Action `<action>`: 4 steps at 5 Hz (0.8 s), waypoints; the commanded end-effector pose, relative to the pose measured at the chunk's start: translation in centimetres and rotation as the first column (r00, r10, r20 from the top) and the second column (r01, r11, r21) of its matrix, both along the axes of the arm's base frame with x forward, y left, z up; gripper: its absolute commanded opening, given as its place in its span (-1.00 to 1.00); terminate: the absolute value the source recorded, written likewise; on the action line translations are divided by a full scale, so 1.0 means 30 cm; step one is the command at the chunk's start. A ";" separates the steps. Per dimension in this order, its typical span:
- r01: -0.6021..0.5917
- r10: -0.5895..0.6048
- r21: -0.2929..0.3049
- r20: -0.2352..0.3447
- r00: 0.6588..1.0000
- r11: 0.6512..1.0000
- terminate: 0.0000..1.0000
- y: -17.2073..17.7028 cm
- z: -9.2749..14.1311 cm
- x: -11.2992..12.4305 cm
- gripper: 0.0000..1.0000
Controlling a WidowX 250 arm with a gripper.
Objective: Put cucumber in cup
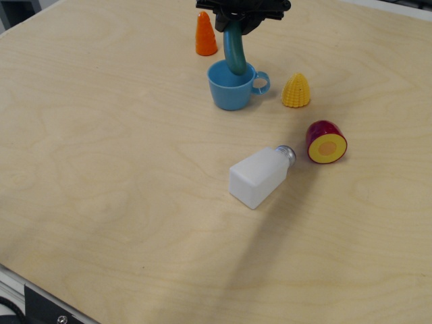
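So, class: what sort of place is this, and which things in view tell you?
Probably a robot test bench, not a real kitchen: a bare plywood table, toy food such as plastic corn and a cucumber over a cup, and a black gripper above.

No text, label, brand, number or sign can be read on anything in view.
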State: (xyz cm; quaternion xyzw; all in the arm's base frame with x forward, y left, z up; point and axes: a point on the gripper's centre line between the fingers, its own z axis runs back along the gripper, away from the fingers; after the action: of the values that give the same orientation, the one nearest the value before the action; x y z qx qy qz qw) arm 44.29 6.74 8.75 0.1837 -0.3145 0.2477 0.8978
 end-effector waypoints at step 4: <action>-0.108 0.112 -0.115 0.027 0.993 0.987 -1.00 0.031 0.133 -0.068 1.00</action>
State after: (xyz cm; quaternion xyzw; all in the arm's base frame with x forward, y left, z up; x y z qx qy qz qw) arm 42.00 7.89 9.88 0.1534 -0.2748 0.3101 0.8971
